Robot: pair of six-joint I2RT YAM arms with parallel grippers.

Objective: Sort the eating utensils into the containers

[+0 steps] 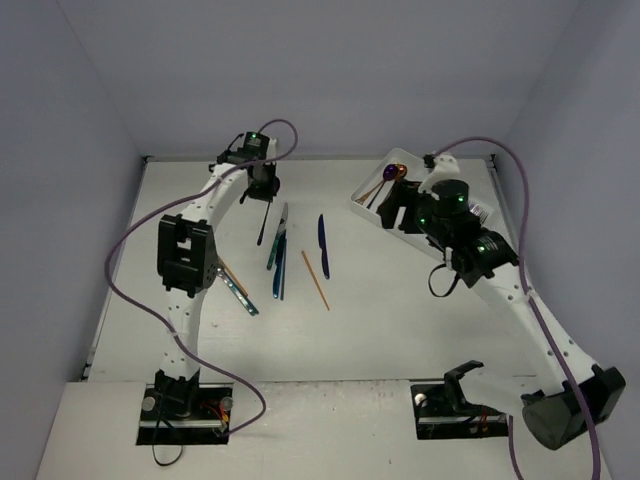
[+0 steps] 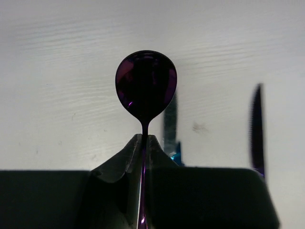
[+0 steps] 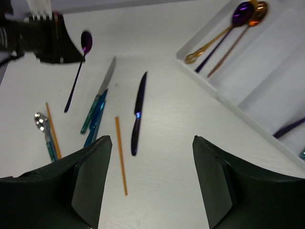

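My left gripper (image 1: 263,193) is shut on the neck of a purple spoon (image 1: 261,228) and holds it above the table left of the middle; the bowl (image 2: 146,86) sticks out past the fingertips (image 2: 136,143). My right gripper (image 3: 152,176) is open and empty, hovering over the table beside the white tray (image 3: 267,62). A purple spoon (image 3: 243,12) and a gold spoon (image 3: 258,10) lie in the tray's far compartment. On the table lie a dark purple knife (image 1: 323,245), a teal knife (image 1: 277,238), a blue utensil (image 1: 281,278) and an orange chopstick (image 1: 315,280).
A second orange chopstick (image 3: 52,129) and a teal and silver utensil (image 1: 240,293) lie by the left arm. The tray (image 1: 368,207) sits at the far right, partly under the right arm. Grey walls close in the table on three sides.
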